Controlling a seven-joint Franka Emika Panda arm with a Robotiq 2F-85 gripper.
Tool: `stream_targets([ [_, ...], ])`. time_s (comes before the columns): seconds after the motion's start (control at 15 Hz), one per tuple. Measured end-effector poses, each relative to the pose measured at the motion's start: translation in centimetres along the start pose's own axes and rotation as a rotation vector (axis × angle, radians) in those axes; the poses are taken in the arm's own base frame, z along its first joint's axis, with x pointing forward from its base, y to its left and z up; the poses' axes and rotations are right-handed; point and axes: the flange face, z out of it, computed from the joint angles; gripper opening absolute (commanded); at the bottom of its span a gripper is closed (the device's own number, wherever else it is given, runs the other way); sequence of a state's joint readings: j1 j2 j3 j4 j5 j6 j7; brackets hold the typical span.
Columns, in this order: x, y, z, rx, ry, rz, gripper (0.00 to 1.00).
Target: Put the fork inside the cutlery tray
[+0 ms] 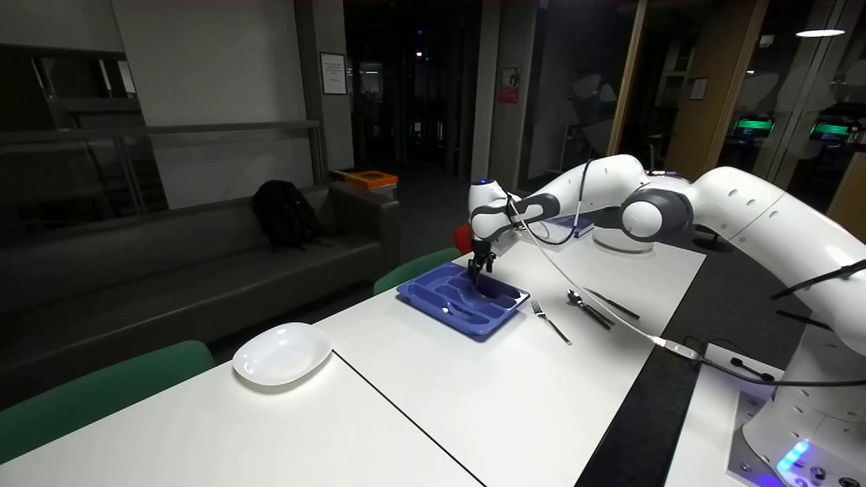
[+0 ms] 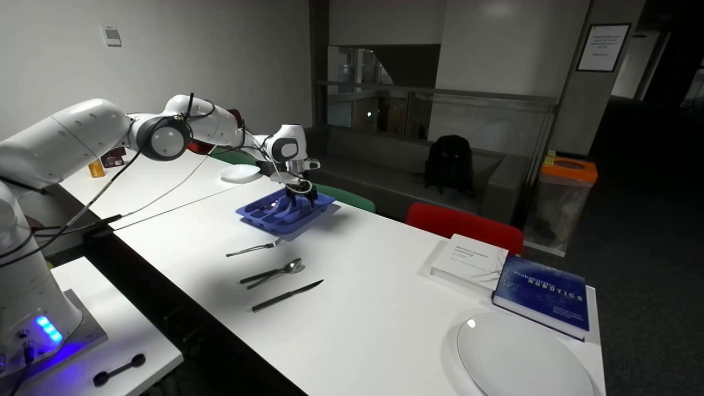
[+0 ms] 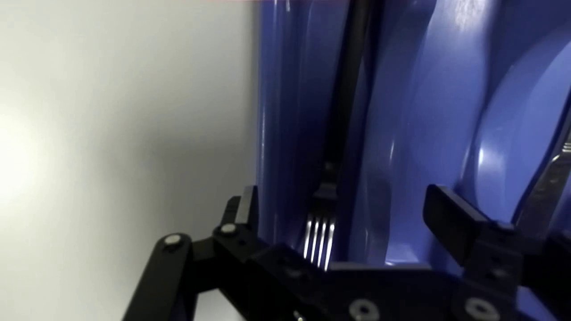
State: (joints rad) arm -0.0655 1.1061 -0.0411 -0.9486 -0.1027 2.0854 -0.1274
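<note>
The blue cutlery tray [image 1: 440,316] sits on the white table; it also shows in an exterior view [image 2: 263,224] and the wrist view [image 3: 270,111]. In the wrist view a fork [image 3: 328,189] with a dark handle lies in the tray's edge compartment. Another metal utensil [image 3: 546,180] lies partly seen in a compartment at the right edge. A further fork [image 1: 551,323] lies on the table beside the tray, also seen in an exterior view [image 2: 254,248]. My gripper [image 3: 341,196] is open over the edge compartment, fingers apart on either side of the fork, holding nothing. It points down at the tray in both exterior views [image 1: 481,265] [image 2: 302,199].
A spoon [image 2: 272,271] and a knife [image 2: 287,296] lie beyond the loose fork. A white dish [image 1: 284,353] stands on the other side of the tray. A large white plate [image 2: 522,357] and books [image 2: 542,294] lie at the table's end. Chairs [image 2: 462,223] line the edge.
</note>
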Motion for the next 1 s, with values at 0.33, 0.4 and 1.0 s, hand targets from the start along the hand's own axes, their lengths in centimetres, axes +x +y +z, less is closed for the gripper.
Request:
stream_targets([
  [0.33, 0.7, -0.3, -3.9, -0.008, 0.068, -0.002, 1.0],
  [0.4, 0.7, -0.4, -4.8, -0.01, 0.081, -0.002, 1.0],
  [1.0, -2.9, -0.8, -9.9, 0.003, 0.06, 0.089, 1.0],
])
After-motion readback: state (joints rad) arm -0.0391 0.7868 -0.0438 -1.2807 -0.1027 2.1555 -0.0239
